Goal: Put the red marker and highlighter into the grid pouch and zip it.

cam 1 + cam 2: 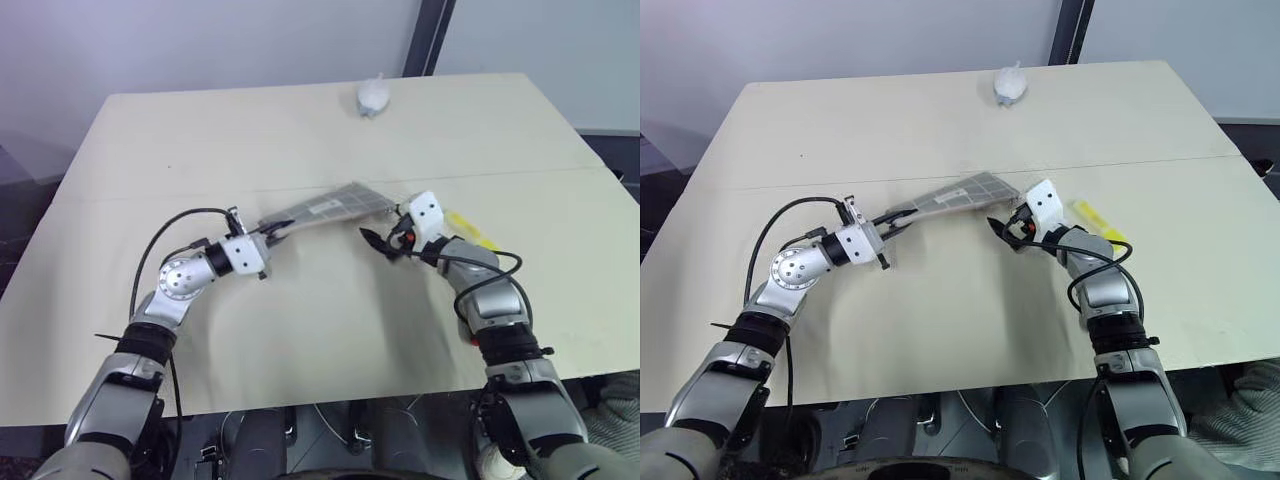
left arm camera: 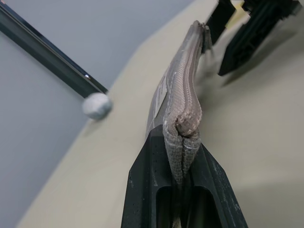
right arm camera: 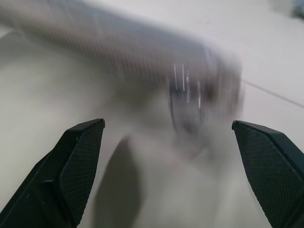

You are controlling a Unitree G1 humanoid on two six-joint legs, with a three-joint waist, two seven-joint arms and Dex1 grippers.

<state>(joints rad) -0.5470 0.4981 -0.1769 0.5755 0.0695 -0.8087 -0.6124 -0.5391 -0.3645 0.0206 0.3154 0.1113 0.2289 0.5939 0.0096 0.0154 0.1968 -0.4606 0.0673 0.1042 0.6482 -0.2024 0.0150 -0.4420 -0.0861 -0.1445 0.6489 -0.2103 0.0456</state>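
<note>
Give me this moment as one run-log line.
left claw: shut on grid pouch | right claw: open, beside pouch | highlighter: on table

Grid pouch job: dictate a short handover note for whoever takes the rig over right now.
Left pincer: shut on one end of the grid pouch, holding it lifted off the table.
Right pincer: open, empty, just off the pouch's other end.
Highlighter: lying on the table beside the right forearm, outside the pouch.
Red marker: not identifiable; whether it is inside the pouch cannot be told.
White crumpled object: at the far edge, not involved.
Done: pouch picked up.
Left: confirm the marker, put the highlighter in, zip the pouch.
</note>
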